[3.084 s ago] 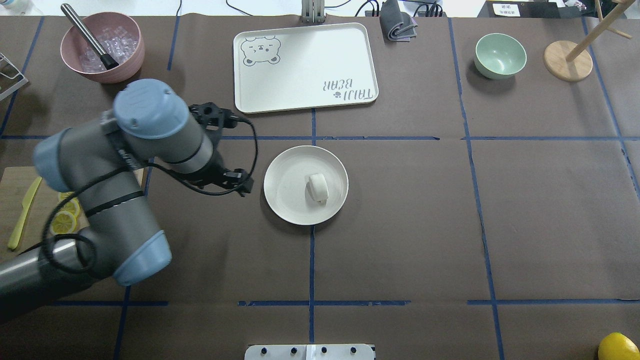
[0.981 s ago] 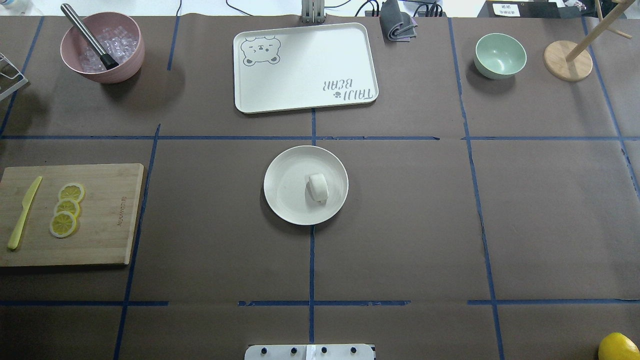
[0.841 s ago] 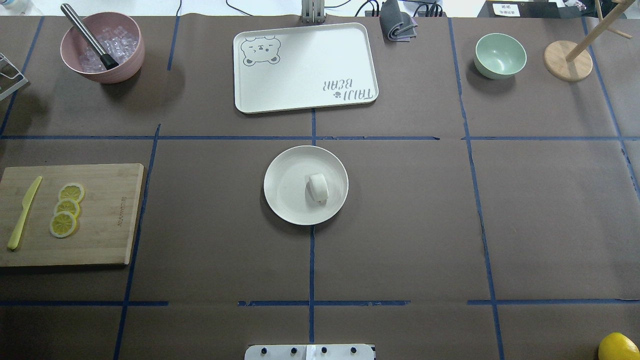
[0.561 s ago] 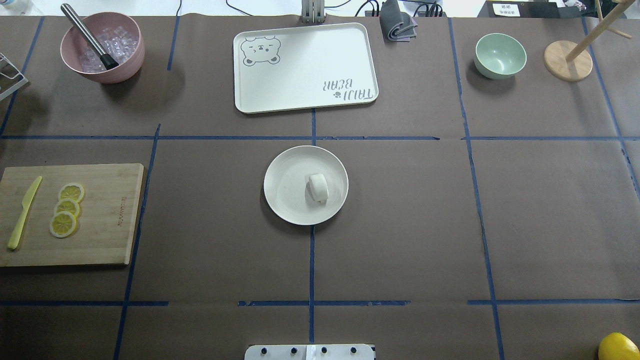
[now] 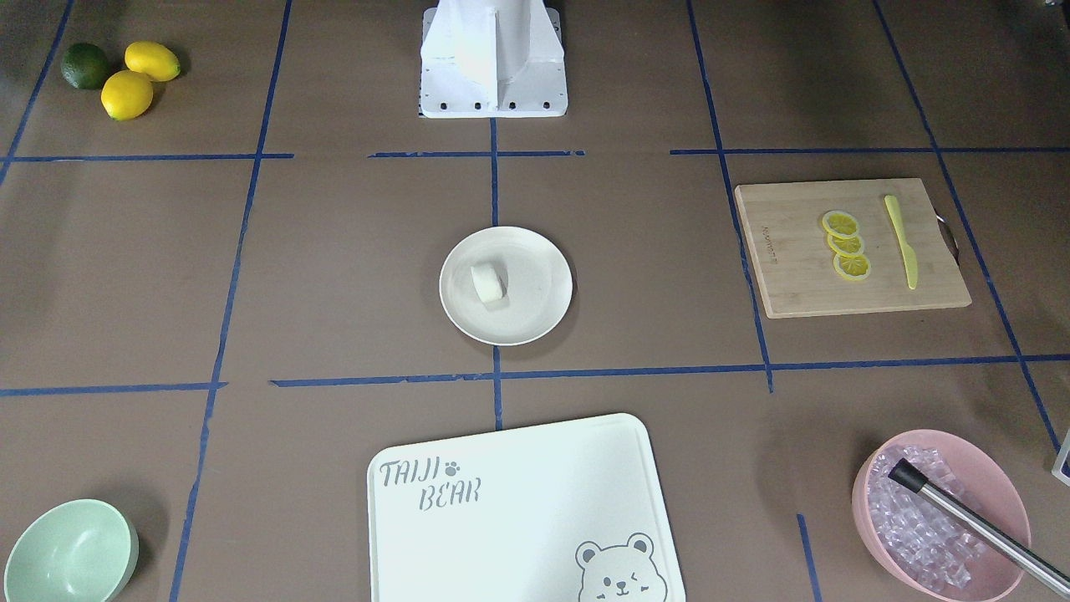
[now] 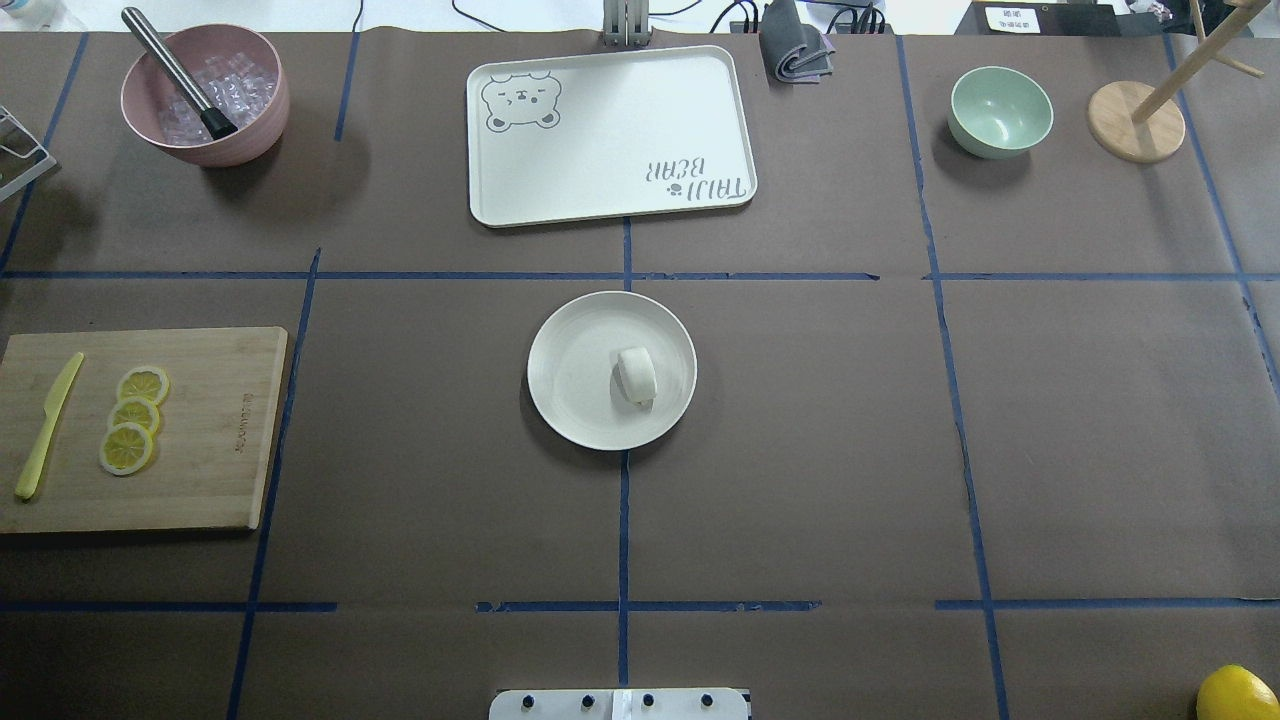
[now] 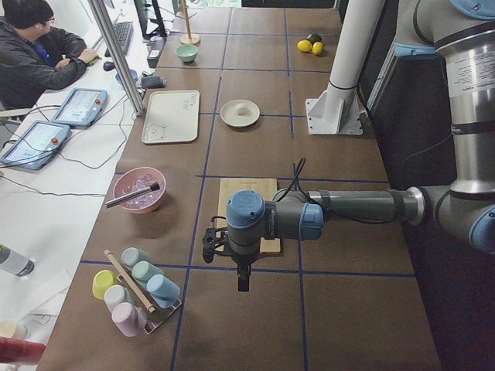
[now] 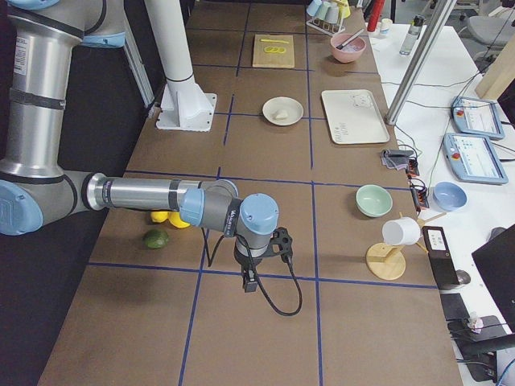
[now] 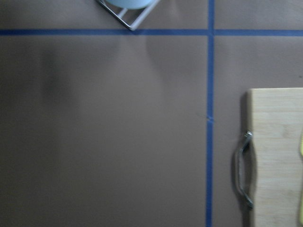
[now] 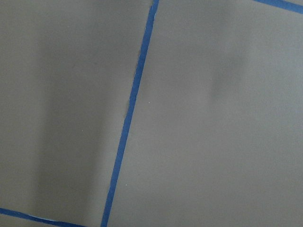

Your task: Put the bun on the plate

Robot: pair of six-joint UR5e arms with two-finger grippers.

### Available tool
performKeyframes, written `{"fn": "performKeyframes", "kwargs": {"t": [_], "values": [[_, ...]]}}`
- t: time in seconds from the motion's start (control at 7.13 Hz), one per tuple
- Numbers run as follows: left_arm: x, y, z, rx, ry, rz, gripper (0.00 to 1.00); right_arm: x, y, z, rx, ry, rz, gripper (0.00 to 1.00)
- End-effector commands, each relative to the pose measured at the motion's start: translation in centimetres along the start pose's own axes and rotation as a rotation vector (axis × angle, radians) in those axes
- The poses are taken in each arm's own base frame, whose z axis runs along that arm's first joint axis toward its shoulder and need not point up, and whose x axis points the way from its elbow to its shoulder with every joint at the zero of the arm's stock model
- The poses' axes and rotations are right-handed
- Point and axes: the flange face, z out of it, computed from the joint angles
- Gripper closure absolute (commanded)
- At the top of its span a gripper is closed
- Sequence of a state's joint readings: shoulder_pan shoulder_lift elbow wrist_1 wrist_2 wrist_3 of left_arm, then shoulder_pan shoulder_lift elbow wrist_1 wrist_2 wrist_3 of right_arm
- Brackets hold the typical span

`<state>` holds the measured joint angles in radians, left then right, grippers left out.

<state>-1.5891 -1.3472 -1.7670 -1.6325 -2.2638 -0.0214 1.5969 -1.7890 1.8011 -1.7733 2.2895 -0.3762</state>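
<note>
The bun (image 6: pixel 636 375) lies on the plate (image 6: pixel 575 410), so the task seems done; my left gripper (image 7: pixel 242 283) and right gripper (image 8: pixel 250 283) hang far away, probably to leave it undisturbed; open or closed, I cannot tell.

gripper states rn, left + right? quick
Left gripper: cannot be told, it shows only in a side view.
Right gripper: cannot be told, same reason.
Small white bun lies on the round cream plate, held by neither.
</note>
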Motion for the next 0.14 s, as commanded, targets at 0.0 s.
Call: {"fn": "performKeyframes", "kwargs": {"t": [0.0], "values": [[0.46,-0.87,-0.58,0.015,-0.012,0.014,0.00,-0.24,-0.47,-0.29,0.012,-0.011,-0.006,0.00]]}}
